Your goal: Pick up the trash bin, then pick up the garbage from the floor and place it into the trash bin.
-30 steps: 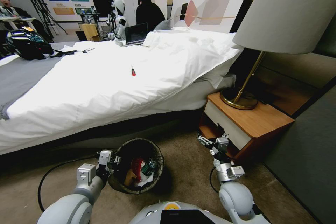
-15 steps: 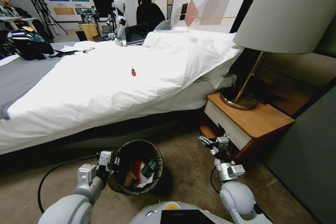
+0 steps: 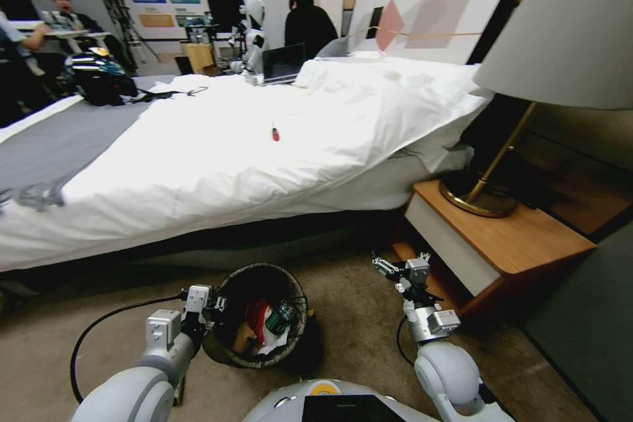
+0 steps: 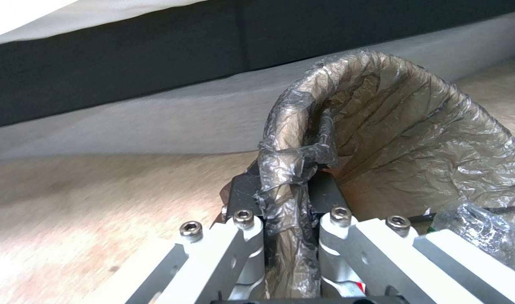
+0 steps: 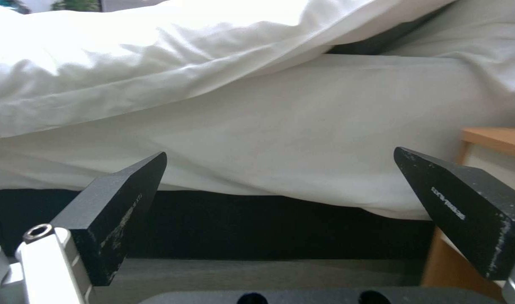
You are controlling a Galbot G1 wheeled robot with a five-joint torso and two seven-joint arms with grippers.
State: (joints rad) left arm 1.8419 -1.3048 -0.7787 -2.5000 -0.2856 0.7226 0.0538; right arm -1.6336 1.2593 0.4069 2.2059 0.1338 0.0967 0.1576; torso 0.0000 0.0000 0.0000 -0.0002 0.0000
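Note:
The trash bin, with a dark bag liner over its rim, hangs low over the carpet in front of the bed. My left gripper is shut on the bin's near-left rim; in the left wrist view the fingers pinch the crinkled liner. Garbage lies inside the bin: a red wrapper, a small clear bottle, white paper and a brown scrap. My right gripper is held open to the right of the bin, near the nightstand; the right wrist view has its gripper facing the bed's side with nothing between the jaws.
A bed with a white duvet spans the scene; a red-handled screwdriver lies on it. A wooden nightstand with a brass lamp stands at the right. A black cable loops over the carpet at the left.
The whole picture has shifted to the right, so the camera has turned left. Both grippers keep their places in the picture, and the left one still holds the bin.

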